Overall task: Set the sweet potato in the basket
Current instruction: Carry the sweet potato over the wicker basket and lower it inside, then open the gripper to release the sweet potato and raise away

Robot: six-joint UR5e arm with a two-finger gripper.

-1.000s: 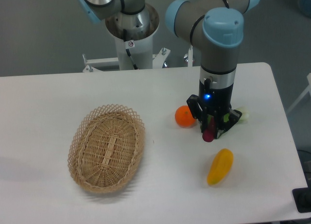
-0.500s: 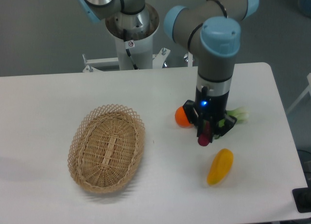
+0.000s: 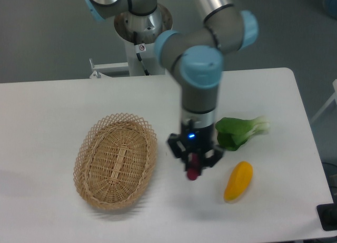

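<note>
While clamped on the sweet potato [image 3: 193,172], tool [image 3: 194,166] between basket [image 3: 84,148] and yellow fruit [image 3: 238,181], seemingly unobstructed, bok choy [image 3: 239,131] behind.

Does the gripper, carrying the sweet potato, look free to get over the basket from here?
Probably yes. The gripper, shut on the sweet potato, hangs just right of the basket, with only bare table between them; the basket looks empty.

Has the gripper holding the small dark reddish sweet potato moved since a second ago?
Yes. The gripper has carried the sweet potato left, away from the yellow fruit and closer to the wicker basket.
</note>
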